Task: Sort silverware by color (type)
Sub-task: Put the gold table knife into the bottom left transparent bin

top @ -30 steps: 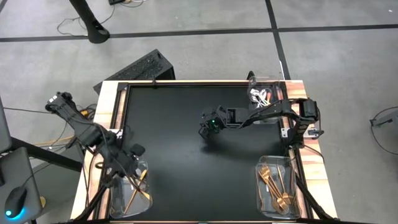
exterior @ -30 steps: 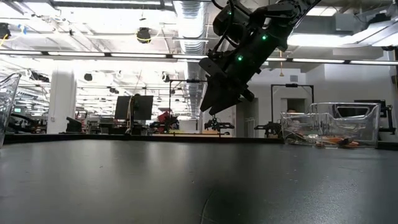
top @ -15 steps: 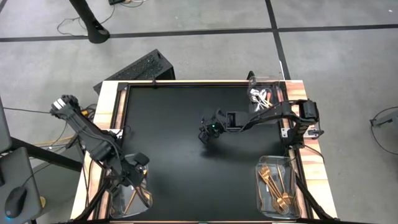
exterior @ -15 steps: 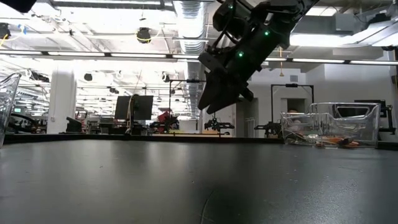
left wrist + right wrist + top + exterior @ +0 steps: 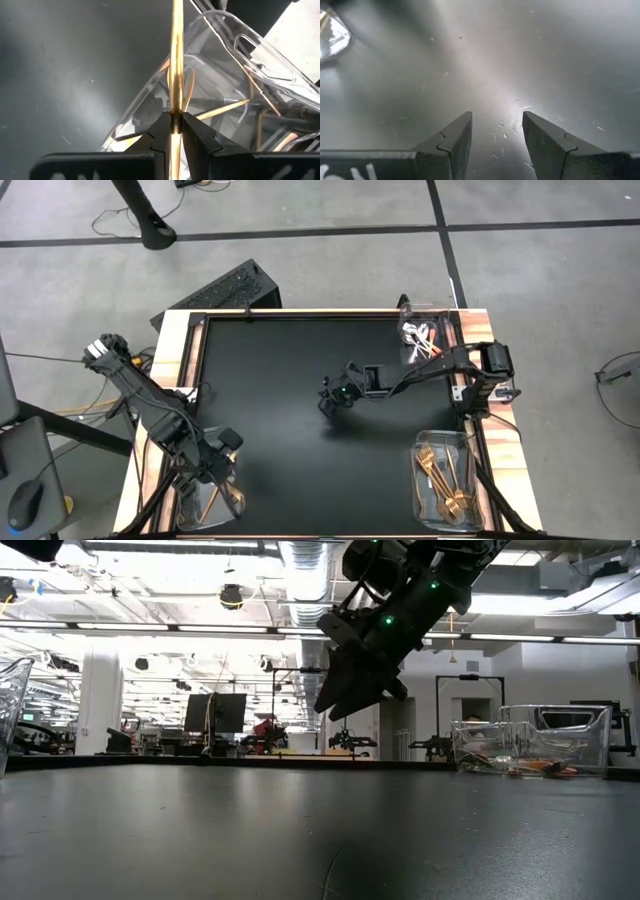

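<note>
A black mat [image 5: 290,380] covers the wood-edged table, which stands on a grey concrete floor. In the high view, 3 clear bins sit at its corners: 1 at the far right [image 5: 425,333] holding silver pieces with red-orange handles [image 5: 417,335], 1 at the near right [image 5: 448,480] holding gold silverware [image 5: 440,475], and 1 at the near left [image 5: 212,498]. The left gripper [image 5: 215,463] hangs over that near-left bin, at the mat's edge. The right gripper [image 5: 330,392] hovers above the bare middle of the mat, with open black surface on every side.

The low view looks level across the mat into a bright hall; the right gripper [image 5: 345,705] hangs well above the surface, nothing beneath it, and the far-right bin [image 5: 530,740] stands well apart.

In the left wrist view, the 2 fingers [image 5: 160,132] are clamped on a thin gold stick-like piece [image 5: 176,60], which runs straight out between them over the near-left bin [image 5: 240,55], where more gold pieces [image 5: 222,107] lie.

In the right wrist view, the fingers [image 5: 455,137] stand apart with only scuffed mat between them.
</note>
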